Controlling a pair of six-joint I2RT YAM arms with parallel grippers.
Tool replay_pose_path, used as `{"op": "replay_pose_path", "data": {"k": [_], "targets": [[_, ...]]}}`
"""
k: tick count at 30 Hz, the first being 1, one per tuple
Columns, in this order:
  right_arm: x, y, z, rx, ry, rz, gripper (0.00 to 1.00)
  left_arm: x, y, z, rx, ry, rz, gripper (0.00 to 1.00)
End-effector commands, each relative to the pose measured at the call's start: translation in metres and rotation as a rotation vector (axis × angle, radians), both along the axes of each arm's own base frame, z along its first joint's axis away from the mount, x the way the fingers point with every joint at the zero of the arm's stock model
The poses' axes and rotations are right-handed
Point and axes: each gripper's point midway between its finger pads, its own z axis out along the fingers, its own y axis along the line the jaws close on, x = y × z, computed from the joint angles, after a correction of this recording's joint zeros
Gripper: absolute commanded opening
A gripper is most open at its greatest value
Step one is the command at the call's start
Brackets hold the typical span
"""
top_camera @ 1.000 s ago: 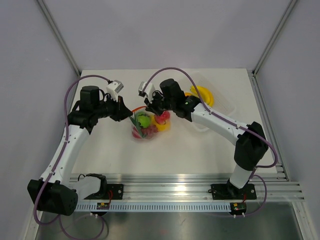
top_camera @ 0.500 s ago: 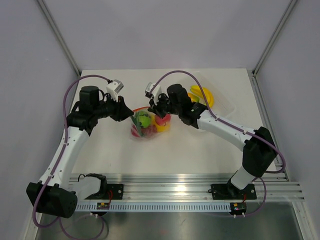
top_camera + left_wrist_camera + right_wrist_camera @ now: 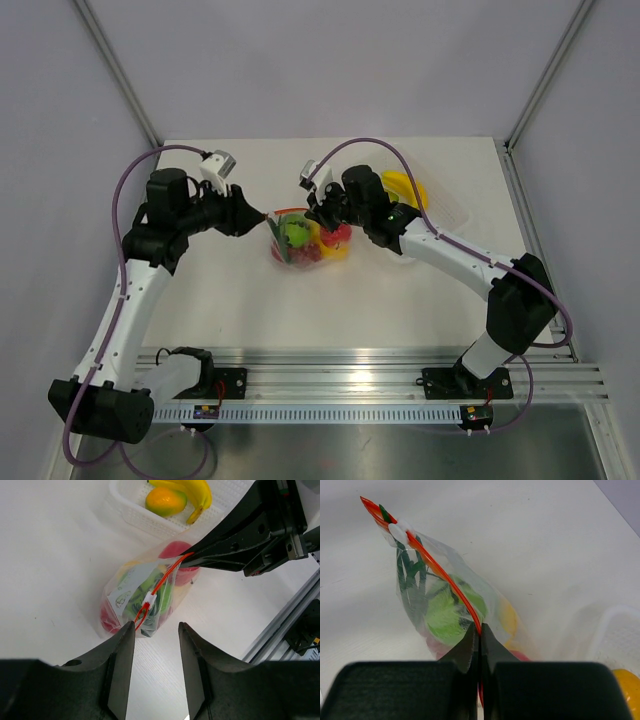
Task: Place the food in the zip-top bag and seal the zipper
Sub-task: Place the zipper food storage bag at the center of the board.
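The clear zip-top bag (image 3: 305, 243) lies mid-table, holding a green round fruit (image 3: 445, 614), green stalks (image 3: 410, 580), a yellow pepper (image 3: 507, 616) and red fruit (image 3: 177, 550). Its orange-red zipper (image 3: 437, 567) is stretched taut, with a white slider (image 3: 398, 531) near the end away from the right gripper. My right gripper (image 3: 480, 630) is shut on the zipper's right end and also shows in the top view (image 3: 321, 217). My left gripper (image 3: 156, 626) is open at the zipper's left end, its left fingertip (image 3: 127, 632) beside the strip. It shows in the top view (image 3: 258, 215).
A translucent white tray (image 3: 440, 205) stands right of the bag, behind the right arm. It holds a banana (image 3: 192, 491) and an orange-green mango (image 3: 165, 501). The aluminium rail (image 3: 360, 360) runs along the table's near edge.
The bag has shifted slightly right and back with the right gripper. My left arm has risen slightly, and its gripper now sits just left of the bag's end.
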Motion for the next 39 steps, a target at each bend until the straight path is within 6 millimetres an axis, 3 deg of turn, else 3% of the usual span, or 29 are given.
{"op": "replay_pose_path", "data": {"k": [1,10,11,14,15,17,22,26,28,30,33,39], "targets": [[-0.001,-0.002,0.029,0.055,-0.043,-0.010,0.00,0.007,0.006,0.040,-0.031,-0.119,0.063,0.43],[-0.003,-0.003,0.030,0.055,-0.023,-0.014,0.00,0.010,0.009,0.053,-0.048,-0.121,0.110,0.43],[-0.004,-0.003,0.031,0.053,-0.018,-0.013,0.10,0.011,0.010,0.053,-0.047,-0.118,0.115,0.43],[-0.006,-0.007,0.042,0.053,-0.015,-0.028,0.55,0.013,0.012,0.053,-0.050,-0.106,0.138,0.45],[-0.006,-0.010,0.046,0.058,-0.017,-0.042,0.76,0.014,0.012,0.052,-0.049,-0.093,0.143,0.45],[-0.003,-0.020,0.059,0.055,-0.020,-0.106,0.83,0.015,0.012,0.050,-0.048,-0.080,0.144,0.46],[0.000,-0.053,0.083,0.021,-0.014,-0.265,0.85,0.016,0.012,0.048,-0.052,-0.058,0.147,0.47],[-0.016,-0.072,0.105,0.061,-0.030,-0.299,0.87,0.015,0.009,0.047,-0.067,-0.042,0.137,0.48],[-0.023,-0.080,0.101,0.064,-0.016,-0.318,0.87,0.013,0.005,0.048,-0.081,-0.031,0.119,0.48],[-0.031,-0.093,0.111,0.096,-0.027,-0.351,0.88,0.010,0.002,0.047,-0.098,-0.011,0.107,0.48],[-0.037,-0.112,0.105,0.110,-0.014,-0.424,0.92,0.003,-0.006,0.043,-0.103,0.010,0.070,0.48],[-0.046,-0.133,0.064,0.040,0.083,-0.520,0.93,-0.010,-0.014,0.031,-0.081,0.038,0.049,0.47]]}}
